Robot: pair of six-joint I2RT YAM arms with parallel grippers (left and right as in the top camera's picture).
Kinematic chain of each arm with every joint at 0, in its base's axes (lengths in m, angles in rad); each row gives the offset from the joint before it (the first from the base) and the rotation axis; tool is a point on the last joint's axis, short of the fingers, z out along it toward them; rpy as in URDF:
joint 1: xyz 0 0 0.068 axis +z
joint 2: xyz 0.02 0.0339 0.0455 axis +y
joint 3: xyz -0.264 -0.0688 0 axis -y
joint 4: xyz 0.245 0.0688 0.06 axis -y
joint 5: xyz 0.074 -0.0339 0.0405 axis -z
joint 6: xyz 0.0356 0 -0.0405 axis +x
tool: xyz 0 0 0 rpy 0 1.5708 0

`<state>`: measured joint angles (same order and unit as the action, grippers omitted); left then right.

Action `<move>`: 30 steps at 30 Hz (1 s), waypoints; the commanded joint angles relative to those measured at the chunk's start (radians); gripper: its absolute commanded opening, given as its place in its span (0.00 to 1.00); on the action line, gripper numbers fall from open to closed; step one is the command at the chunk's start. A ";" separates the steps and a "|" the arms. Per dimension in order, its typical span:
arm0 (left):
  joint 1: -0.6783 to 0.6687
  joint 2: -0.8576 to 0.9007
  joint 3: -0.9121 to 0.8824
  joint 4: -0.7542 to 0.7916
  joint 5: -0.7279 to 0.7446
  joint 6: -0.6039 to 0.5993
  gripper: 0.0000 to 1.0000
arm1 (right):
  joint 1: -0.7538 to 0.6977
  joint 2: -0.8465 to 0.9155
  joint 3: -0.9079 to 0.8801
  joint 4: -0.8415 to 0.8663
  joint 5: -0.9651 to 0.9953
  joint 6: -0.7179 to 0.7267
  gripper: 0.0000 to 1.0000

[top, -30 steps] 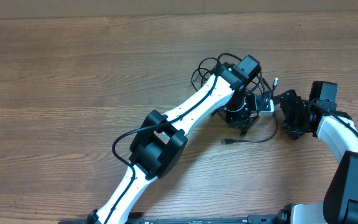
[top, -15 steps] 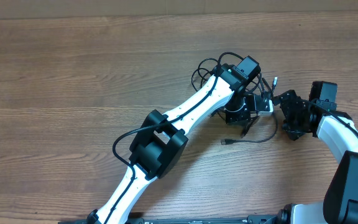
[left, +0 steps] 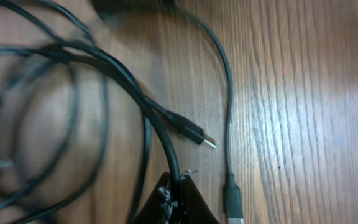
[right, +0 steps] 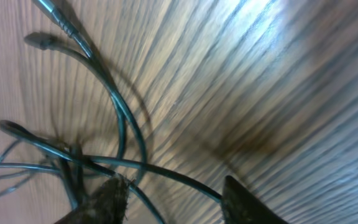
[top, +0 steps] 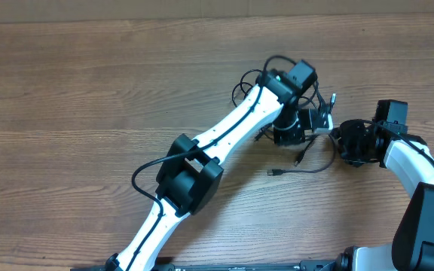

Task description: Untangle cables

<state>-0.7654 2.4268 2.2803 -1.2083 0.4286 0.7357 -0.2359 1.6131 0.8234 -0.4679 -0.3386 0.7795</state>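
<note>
**K:** Left arm (top: 228, 132) has risen a little toward the upper edge of the overhead view since a second ago. The black loop above its wrist stands higher too. Right gripper (right: 174, 198) has stayed beside the pile.

**M:** Noted. Anything that held its place?

**K:** The small plug (top: 274, 172) lying low and right of centre on the table (top: 89, 83) sits where it did. The slack curve running right from it looks the same.

**M:** Where are the cables (top: 319, 167) overall?

**K:** Right of centre in the overhead view, bunched under and around the left wrist. Loose ends trail down and right toward the right arm. The bundle is partly hidden by the left arm.

**M:** State of the left gripper (left: 178, 191)?

**K:** Pinched tight on one cord (left: 174, 163), seen at the bottom centre of the left wrist view. That cord arcs up and left into several overlapping loops, which are blurred at the left edge. A second plug (left: 194, 133) lies just right of the held cord and is not touching the fingers. A thinner lead (left: 228, 93) runs down the right side of it.

**M:** And the right one?

**K:** Fingers about half open at the bottom of the right wrist view, gripping nothing. One strand (right: 166, 175) crosses just above the gap between them. I cannot tell whether it touches either finger. More strands cross at the lower left, and two loose ends lie at the upper left.
</note>
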 commanded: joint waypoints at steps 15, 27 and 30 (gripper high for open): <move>0.156 -0.038 0.432 -0.070 0.176 -0.200 0.04 | -0.005 0.000 -0.003 0.014 -0.428 -0.213 0.87; 0.269 -0.038 0.655 -0.066 0.395 -0.395 0.04 | 0.055 0.000 -0.003 0.198 -0.706 -0.301 0.92; 0.288 -0.038 0.686 -0.060 0.473 -0.417 0.04 | 0.092 0.000 -0.003 0.220 -0.610 -0.222 0.92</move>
<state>-0.4881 2.4256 2.9150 -1.2751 0.7532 0.3717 -0.1719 1.6131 0.8223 -0.2611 -0.9977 0.5110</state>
